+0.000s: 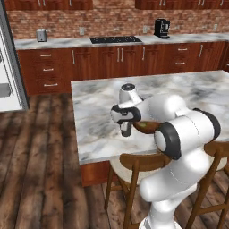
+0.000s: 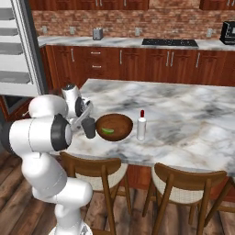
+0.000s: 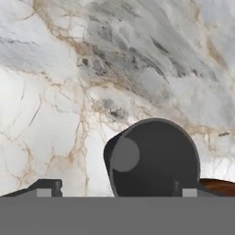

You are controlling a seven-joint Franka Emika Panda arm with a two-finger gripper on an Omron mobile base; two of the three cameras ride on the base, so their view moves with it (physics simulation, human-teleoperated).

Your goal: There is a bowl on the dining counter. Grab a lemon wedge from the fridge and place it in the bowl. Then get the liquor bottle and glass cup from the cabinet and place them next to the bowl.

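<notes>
— Gripper (image 3: 117,190) status? 
— Two dark fingertips (image 3: 46,187) stand wide apart at the bottom of the hand view, the left one clear of the dark grey glass cup (image 3: 153,158), the right one overlapping it; jaws spread, not clamping it. Camera looks down on the cup at a slant.

— Where does the cup sit? 
— Upright on the white-grey veined marble top of the dining counter (image 2: 193,114), near its front edge. From the right base view the cup (image 2: 89,127) stands just left of the round brown wooden bowl (image 2: 114,127), very close to its rim; touching or not, cannot tell.

— Bowl contents? 
— A small green-yellow lemon wedge (image 2: 107,131) lies inside, toward the left of the bowl.

— And the bottle? 
— Small pale whitish liquor bottle with red cap (image 2: 142,126), upright, just right of the bowl.

— Arm posture? 
— White hand comes down over the cup from above; in the left base view the arm (image 1: 126,117) hides part of the bowl.

— Surroundings? 
— Wooden stools with pale seats (image 2: 183,181) tucked under the counter edge; grey steel fridge (image 2: 20,46) at left, door open, white shelves showing.
</notes>
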